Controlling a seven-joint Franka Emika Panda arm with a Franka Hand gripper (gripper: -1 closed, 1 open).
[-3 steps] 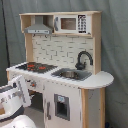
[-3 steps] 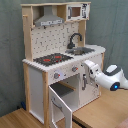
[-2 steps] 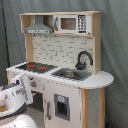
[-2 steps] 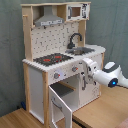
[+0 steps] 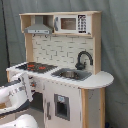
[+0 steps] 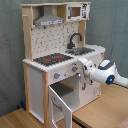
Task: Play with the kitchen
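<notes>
The kitchen (image 5: 62, 50) is a tall white and light-wood toy unit, seen in both exterior views. It has a black-and-red stovetop (image 5: 36, 66), a black faucet (image 5: 83, 59) over a sink (image 5: 70, 75), and a grey hood (image 5: 39, 29). In the second exterior view the kitchen (image 6: 37, 80) has its lower door (image 6: 59, 105) swung open below the knobs (image 6: 56, 76). My gripper (image 6: 81, 66) is right at the front knob panel, beside the right-hand knob (image 6: 74, 70). In the first exterior view the gripper (image 5: 29, 82) sits against the panel under the stovetop.
A toy microwave (image 5: 75, 23) sits on the top shelf. A grey curtain (image 6: 110, 25) hangs behind everything. A wooden surface (image 6: 102, 110) lies under my arm, to the second exterior view's right. The open door juts out low in front of the kitchen.
My arm has moved in toward the kitchen's front panel, going left in the second exterior view and up-right in the first exterior view. The door stays open.
</notes>
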